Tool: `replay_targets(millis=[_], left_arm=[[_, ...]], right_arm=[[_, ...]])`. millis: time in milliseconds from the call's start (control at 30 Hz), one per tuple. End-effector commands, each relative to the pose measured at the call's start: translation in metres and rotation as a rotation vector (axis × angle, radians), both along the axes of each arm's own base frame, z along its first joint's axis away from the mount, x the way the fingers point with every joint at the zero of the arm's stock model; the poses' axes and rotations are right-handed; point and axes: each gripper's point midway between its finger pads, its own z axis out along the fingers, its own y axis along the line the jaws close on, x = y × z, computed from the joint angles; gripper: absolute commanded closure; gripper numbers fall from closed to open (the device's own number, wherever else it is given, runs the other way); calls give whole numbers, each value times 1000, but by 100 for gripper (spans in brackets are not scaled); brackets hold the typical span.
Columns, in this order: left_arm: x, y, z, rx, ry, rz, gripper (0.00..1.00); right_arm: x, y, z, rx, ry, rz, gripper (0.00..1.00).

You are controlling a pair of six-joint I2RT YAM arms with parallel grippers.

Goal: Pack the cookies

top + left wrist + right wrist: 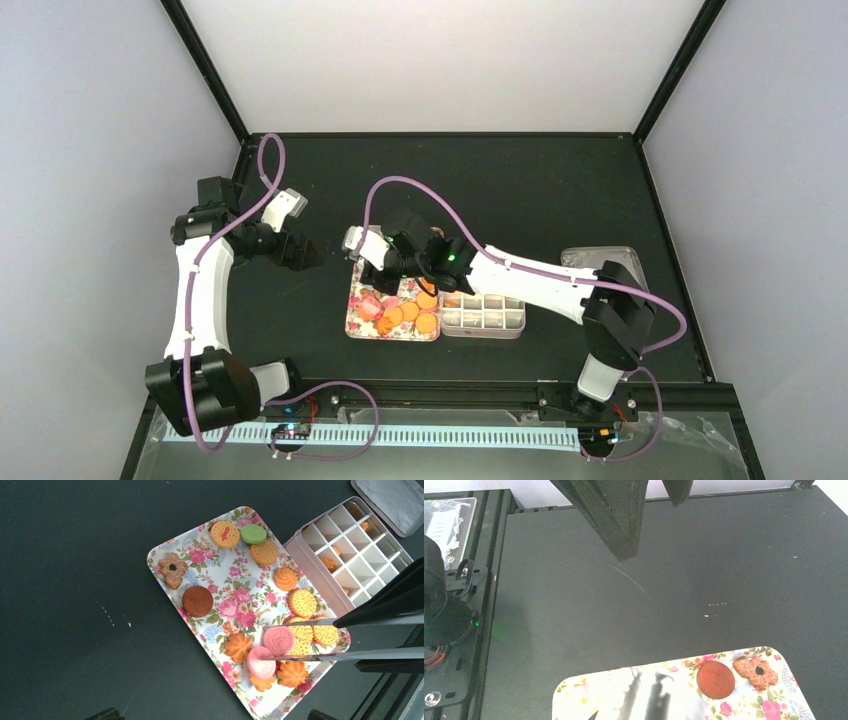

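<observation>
**Black desk (pixel 520 190), floral tray (pixel 235 572): tonging one pink cookie (pixel 278 640)**

Divided box (pixel 312 572) sat just beside the tray, a few cells filled; most cookies (pixel 302 602) lay on the tray. Right tool (pixel 347 645) pinched metal tongs (pixel 350 655), tips straddling the pink cookie. Left tool (pixel 650 530) hung spread, empty. Judgement: squeeze lightly, lift straight up, clear the overlapping neighbours before swinging boxward.

Matt black surface (pixel 60 580), glossy flower-printed tray (pixel 235 572), shiny bare-metal tongs (pixel 350 655), matt, embossed, rough-faced cookies (pixel 302 602) and a smooth, pale, plastic-looking box (pixel 315 577).
</observation>
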Motion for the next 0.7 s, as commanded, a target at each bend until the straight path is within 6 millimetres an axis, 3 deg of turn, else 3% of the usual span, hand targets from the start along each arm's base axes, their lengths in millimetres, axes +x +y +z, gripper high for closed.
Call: replay_targets(millis=[0, 200, 400, 667], left_arm=[[1, 1, 17, 17, -47, -10, 1], [1, 1, 19, 19, -54, -12, 1], [2, 0, 17, 11, -50, -16, 1], [2, 0, 18, 7, -53, -21, 1]], right_arm=[[-1, -7, -5, -3, 15, 7, 69], [11, -22, -16, -24, 33, -34, 70], [27, -41, -5, 7, 28, -95, 71], [29, -41, -5, 14, 47, -100, 71]])
